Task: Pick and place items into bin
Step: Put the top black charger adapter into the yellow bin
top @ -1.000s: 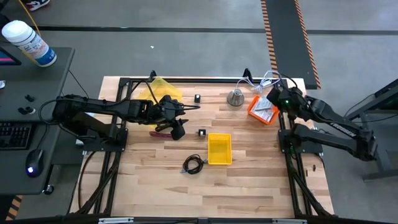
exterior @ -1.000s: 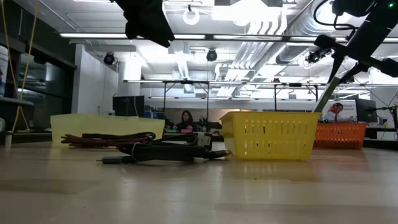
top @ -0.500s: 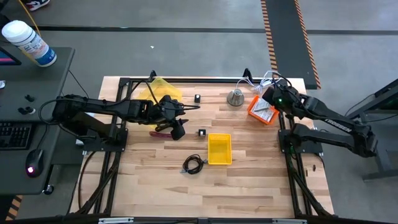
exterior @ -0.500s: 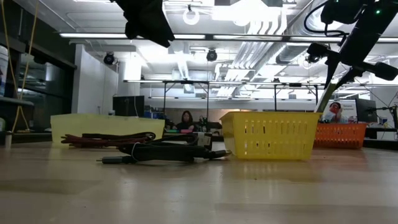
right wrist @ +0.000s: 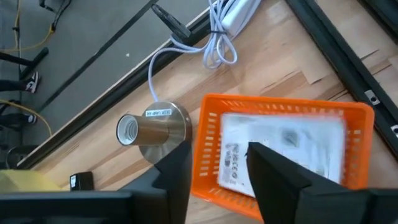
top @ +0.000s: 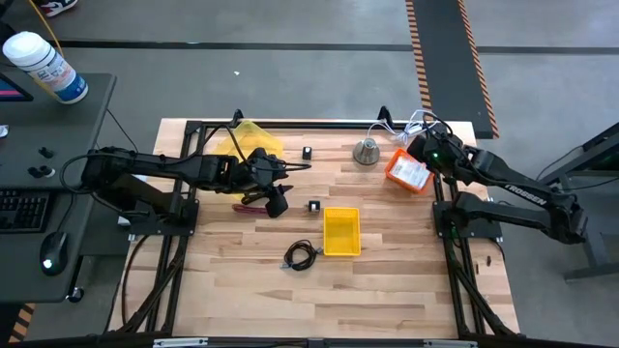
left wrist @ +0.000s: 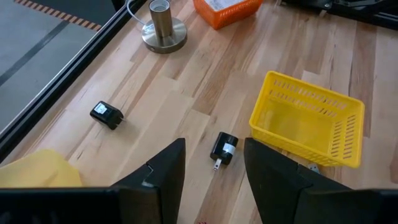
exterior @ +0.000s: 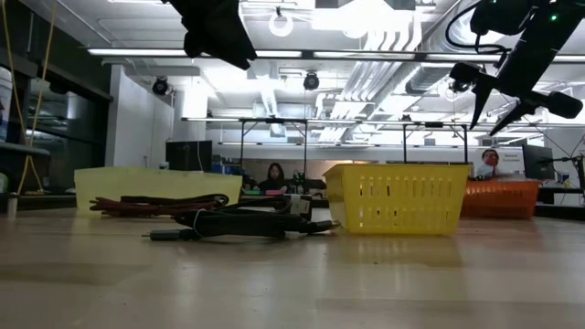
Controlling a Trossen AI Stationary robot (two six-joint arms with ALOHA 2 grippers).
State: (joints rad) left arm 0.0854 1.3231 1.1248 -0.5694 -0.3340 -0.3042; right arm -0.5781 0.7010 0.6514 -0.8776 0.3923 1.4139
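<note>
The right gripper [top: 418, 155] had let go; its fingers stood apart, empty, above the orange basket [right wrist: 357, 134] where a white packet [right wrist: 283, 152] had come to lie. Nearest, the coiled black cable [top: 301, 255] lay beside the yellow bin [top: 340, 232], probably light and floppy, best pinched across its bunched loops. The left gripper [top: 279, 202], spread, hovered beyond over the worktop [top: 387, 280].

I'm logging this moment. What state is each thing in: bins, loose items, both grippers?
Orange plastic bin: upright, holds white printed packets.
Yellow plastic basket: upright, empty.
Coiled black cable: loose on the table beside the yellow basket.
Two small black blocks: lying apart on the wood.
Grey metal cone-shaped object: standing upright.
Right gripper: open, empty, above the orange bin.
Left gripper: open, empty, raised.
</note>
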